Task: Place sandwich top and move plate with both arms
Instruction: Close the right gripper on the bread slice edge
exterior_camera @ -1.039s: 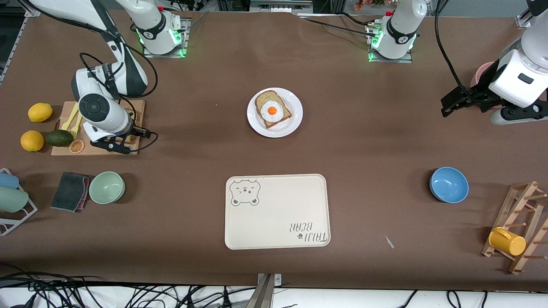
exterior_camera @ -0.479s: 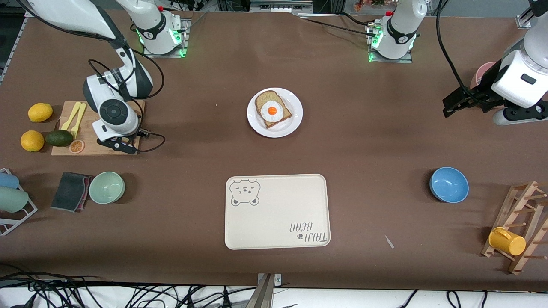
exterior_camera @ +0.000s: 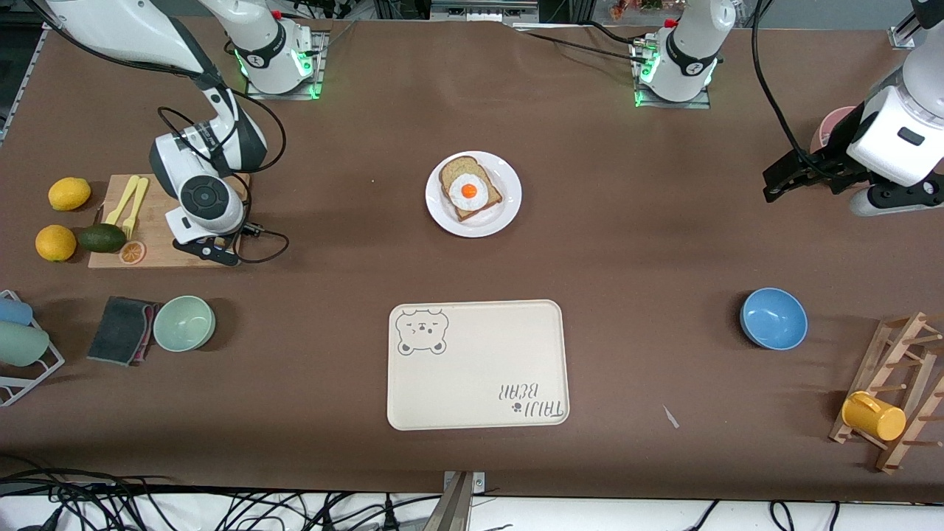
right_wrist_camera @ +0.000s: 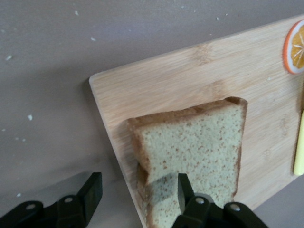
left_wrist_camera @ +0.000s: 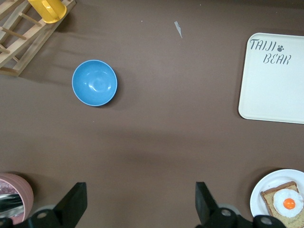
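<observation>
Fingers of the right gripper [right_wrist_camera: 137, 192] stand wide apart and hold nothing; one fingertip sits over the sandwich top [right_wrist_camera: 192, 154], the other off the board's edge, so the slice's crust edge lies between them. The spread suits a grasp across that edge, which I judge to be the step in hand. The sandwich top lies flat on the wooden cutting board [right_wrist_camera: 190, 76], which rests near the table edge at the right arm's end, beside an orange slice [right_wrist_camera: 294, 40]. In the front view the right gripper [exterior_camera: 210, 251] is over the board's corner and hides the slice.

The left gripper [left_wrist_camera: 137, 206] also has its fingers wide and empty. It waits over bare table near the corner at the left arm's end, close to a pink cup [left_wrist_camera: 14, 197].

The plate [exterior_camera: 509, 210] sits mid-table toward the base edge, carrying the egg-topped slice [exterior_camera: 470, 189], uncovered. The tray [exterior_camera: 478, 363] lies nearer the camera edge, a probable destination.
</observation>
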